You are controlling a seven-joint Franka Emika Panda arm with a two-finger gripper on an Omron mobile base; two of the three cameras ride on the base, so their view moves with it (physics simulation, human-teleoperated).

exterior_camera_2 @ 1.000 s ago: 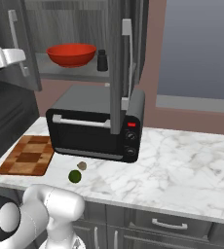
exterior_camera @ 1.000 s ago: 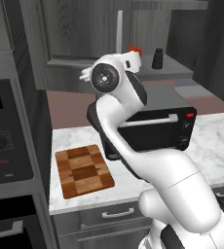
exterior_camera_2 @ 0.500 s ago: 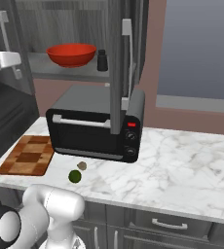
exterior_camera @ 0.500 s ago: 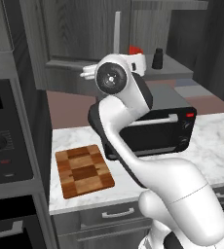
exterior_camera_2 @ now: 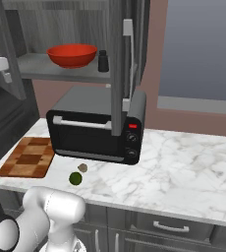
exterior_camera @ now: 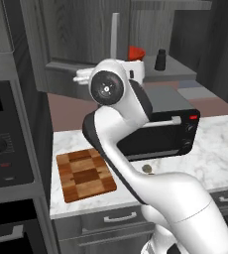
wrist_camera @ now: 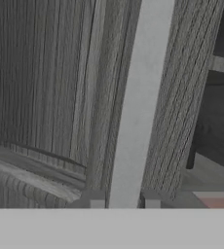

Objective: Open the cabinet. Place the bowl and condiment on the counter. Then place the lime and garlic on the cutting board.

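Gripper (wrist_camera: 123, 202) clamped on the left door's silver handle (wrist_camera: 138, 97), cabinet (exterior_camera_2: 61, 29) partly open.
The smooth flat bar could slip from the fingertips if the pull drifts off the hinge arc. On the grey wood-grain shelf, a glossy red bowl (exterior_camera_2: 71, 55) sits beside the dark shaker bottle (exterior_camera_2: 103, 61); lime (exterior_camera_2: 75, 178) and lumpy garlic (exterior_camera_2: 82, 168) lie on the veined marble counter (exterior_camera_2: 183, 162) near the chequered cutting board (exterior_camera_2: 27, 157).

Marble counter (exterior_camera_2: 193, 162) with cutting board (exterior_camera_2: 27, 157)
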